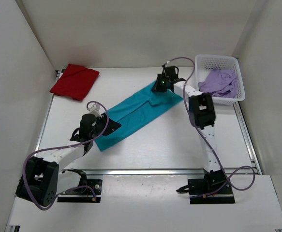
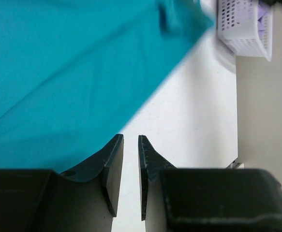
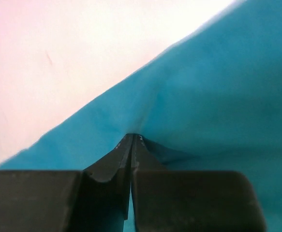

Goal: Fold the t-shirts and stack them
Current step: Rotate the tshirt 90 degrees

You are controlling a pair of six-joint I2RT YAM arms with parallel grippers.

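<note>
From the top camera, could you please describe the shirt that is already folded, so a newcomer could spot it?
Look at the white table and go to its far left corner. The red shirt lies there as a compact folded bundle, apart from both arms. The teal shirt is stretched out mid-table, and the purple one is crumpled in the basket.
</note>
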